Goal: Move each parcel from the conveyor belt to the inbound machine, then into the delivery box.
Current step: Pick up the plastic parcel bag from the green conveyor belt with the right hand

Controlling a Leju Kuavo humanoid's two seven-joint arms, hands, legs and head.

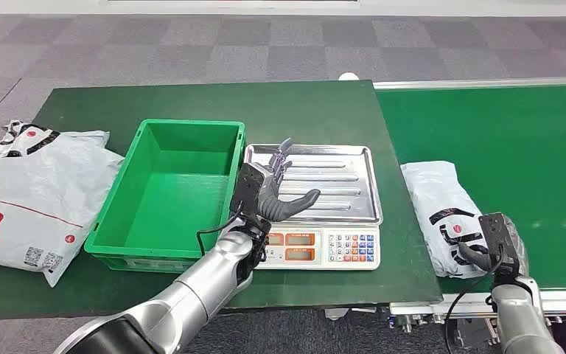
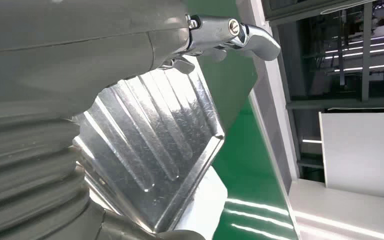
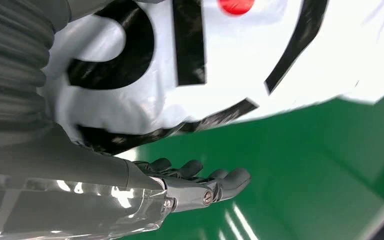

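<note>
A white parcel with black markings (image 1: pixel 442 210) lies on the green conveyor belt (image 1: pixel 501 133) near its front left corner. My right hand (image 1: pixel 497 247) sits at the parcel's near end, thumb lying against it. In the right wrist view the parcel (image 3: pixel 180 60) is close to the hand (image 3: pixel 195 182), whose fingers stretch out over the belt with a gap between them and the bag. My left hand (image 1: pixel 276 184) hovers open over the scale's bare metal tray (image 1: pixel 332 181), fingers spread; the tray (image 2: pixel 150 135) is close below in the left wrist view. The green delivery box (image 1: pixel 169 192) is empty.
The scale's keypad and display (image 1: pixel 324 247) face me at the front edge of the green table (image 1: pixel 214 99). A large white and red parcel (image 1: pixel 29 192) lies at the table's left end beside the box. Grey carpet (image 1: pixel 191 44) lies beyond.
</note>
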